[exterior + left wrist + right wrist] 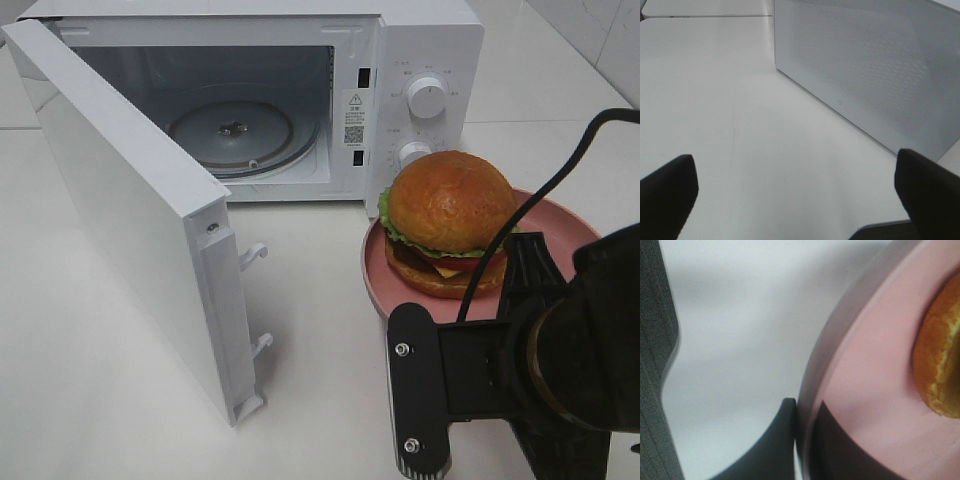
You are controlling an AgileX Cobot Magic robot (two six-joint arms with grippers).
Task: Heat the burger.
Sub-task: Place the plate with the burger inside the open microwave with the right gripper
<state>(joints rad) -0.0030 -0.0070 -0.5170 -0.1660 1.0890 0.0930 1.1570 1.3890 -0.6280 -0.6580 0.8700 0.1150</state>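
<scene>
Here, the only printed matter besides the knob markings is a small label (353,118) on the microwave's (420,40) front panel, just right of the cavity. It carries a warning triangle and a QR code, and its text is too small for you to read. The markings around the upper knob (427,97) and the lower knob (412,153) are equally illegible.

The door (120,210) stands swung open to the left, exposing the glass turntable (232,130).

The burger (450,215) sits upright on the pink plate (560,232), held above the table (320,350) just in front of the control panel, to the right of the open cavity.

Your right arm enters from the near right, with a black cable (560,170) arching over it. The right gripper (802,440) is closed on the near rim of the pink plate, one finger (840,455) on the plate's inner surface and the other beneath the edge. It does not touch the burger.

Your left gripper (797,200) hangs well above bare table beside the outer face of the door, its fingers spread wide and holding nothing. It does not show in the high view.
</scene>
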